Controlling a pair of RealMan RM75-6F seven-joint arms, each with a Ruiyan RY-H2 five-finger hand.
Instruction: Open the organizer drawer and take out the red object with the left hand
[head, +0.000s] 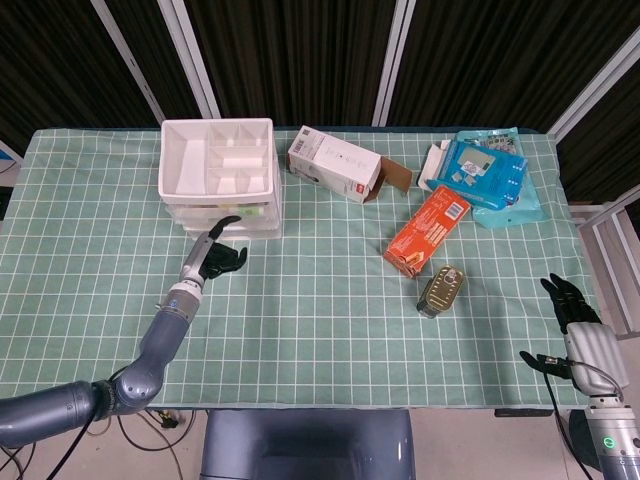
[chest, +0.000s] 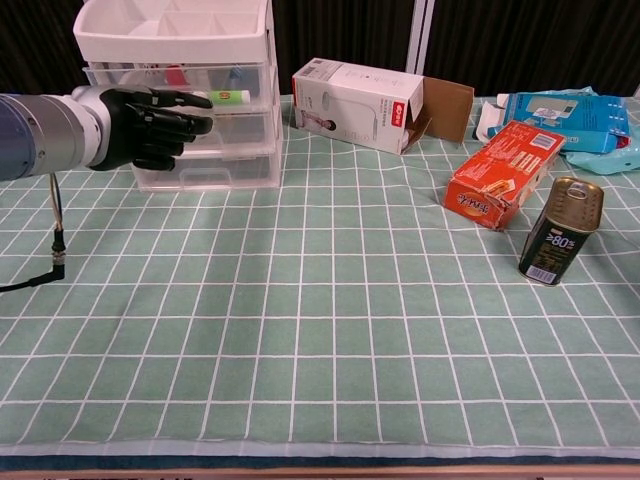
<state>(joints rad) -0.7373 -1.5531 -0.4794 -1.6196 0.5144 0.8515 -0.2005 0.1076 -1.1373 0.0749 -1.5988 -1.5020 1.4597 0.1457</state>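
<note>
The white organizer (head: 168, 182) (chest: 262, 30) stands at the back left, with a divided tray on top and clear drawers below. Through the top drawer front I see the red object (chest: 176, 75) beside a green marker (chest: 230, 95); in the head view it is hidden. My left hand (head: 212, 258) (chest: 150, 122) hovers right in front of the drawers, fingers stretched toward the top drawer's front, holding nothing. Whether a fingertip touches the drawer I cannot tell. My right hand (head: 572, 305) rests off the table's right front corner, fingers apart and empty.
A white carton (head: 335, 163) (chest: 362, 92) with an open flap lies right of the organizer. Further right are an orange box (head: 427, 229) (chest: 504, 171), a brass-topped can (head: 441, 290) (chest: 561, 232) and blue packets (head: 486, 174) (chest: 560, 108). Green checked cloth covers the table.
</note>
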